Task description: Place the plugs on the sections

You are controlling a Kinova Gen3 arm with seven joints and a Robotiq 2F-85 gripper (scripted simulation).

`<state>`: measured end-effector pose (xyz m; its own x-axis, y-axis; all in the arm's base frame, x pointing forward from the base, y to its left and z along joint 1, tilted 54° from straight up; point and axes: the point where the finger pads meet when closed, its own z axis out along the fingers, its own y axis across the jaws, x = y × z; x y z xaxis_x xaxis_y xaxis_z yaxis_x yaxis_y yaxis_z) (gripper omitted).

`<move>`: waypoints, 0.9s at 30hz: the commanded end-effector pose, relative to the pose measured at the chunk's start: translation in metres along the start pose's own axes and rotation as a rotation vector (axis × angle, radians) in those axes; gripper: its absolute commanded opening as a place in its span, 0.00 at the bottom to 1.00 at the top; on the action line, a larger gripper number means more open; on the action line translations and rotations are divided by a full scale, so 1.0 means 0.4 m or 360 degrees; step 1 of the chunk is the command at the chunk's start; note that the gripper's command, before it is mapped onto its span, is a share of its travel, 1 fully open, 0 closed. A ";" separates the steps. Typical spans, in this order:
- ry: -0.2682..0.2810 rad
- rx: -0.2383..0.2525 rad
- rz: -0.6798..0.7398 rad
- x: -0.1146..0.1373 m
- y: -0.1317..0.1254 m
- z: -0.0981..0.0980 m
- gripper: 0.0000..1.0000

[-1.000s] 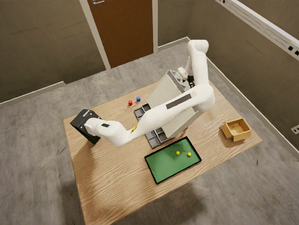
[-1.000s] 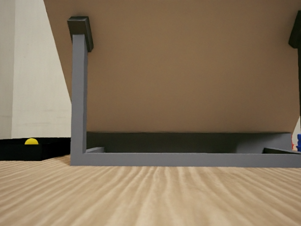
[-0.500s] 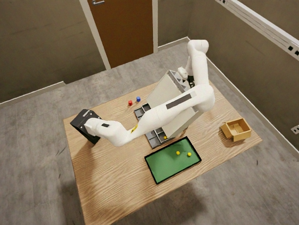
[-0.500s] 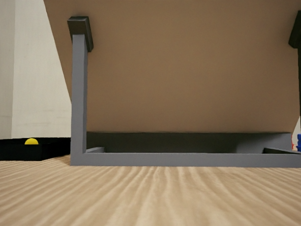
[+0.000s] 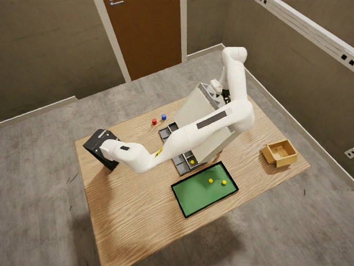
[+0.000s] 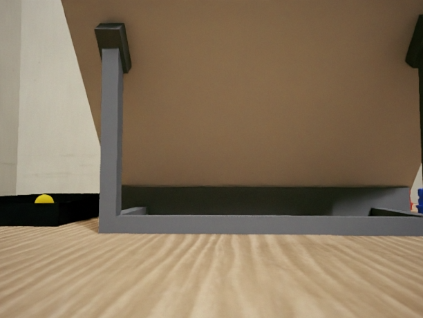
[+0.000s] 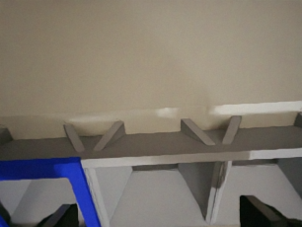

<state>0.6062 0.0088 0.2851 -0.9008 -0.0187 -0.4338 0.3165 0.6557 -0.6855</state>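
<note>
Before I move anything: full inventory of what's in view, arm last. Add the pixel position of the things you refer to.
marbles: three, yellow; two in the green tray (image 5: pixel 210 181) (image 5: pixel 224 182) (image 6: pixel 44 199), one in a front compartment (image 5: pixel 192 162)
tray (image 5: pixel 199 192) (image 6: pixel 29 214): one, green with black rim, on the table
red plug (image 5: pixel 154 122): one, red, on the table by the blue one
blue plug (image 5: pixel 163 117) (image 6: pixel 420 200): one, blue, beside the red one
cover (image 5: pixel 193 105): one, off-white front, sloping over the frame
frame (image 6: pixel 111 131): one, grey, under the cover
blue band (image 7: pixel 74 170): one, blue, around a funnel opening
box (image 5: pixel 290 157): one, tan, open, table's right side in the top view
table (image 5: pixel 124 208) (image 6: pixel 214 276): one, wood
door (image 5: pixel 150 37): one, brown, back wall
arm (image 5: pixel 185 140): one, white, reaching over the cover
pincer (image 5: pixel 227 99) (image 7: pixel 159 214): one, black, open, above the funnels
</note>
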 end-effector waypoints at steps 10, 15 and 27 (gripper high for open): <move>-0.0003 -0.0002 0.0000 -0.001 0.001 -0.003 1.00; -0.0003 -0.0002 0.0000 -0.001 0.001 -0.003 1.00; -0.0003 0.0001 -0.0003 0.000 0.001 -0.078 1.00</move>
<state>0.6029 0.0178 0.2919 -0.9008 -0.0209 -0.4337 0.3155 0.6547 -0.6869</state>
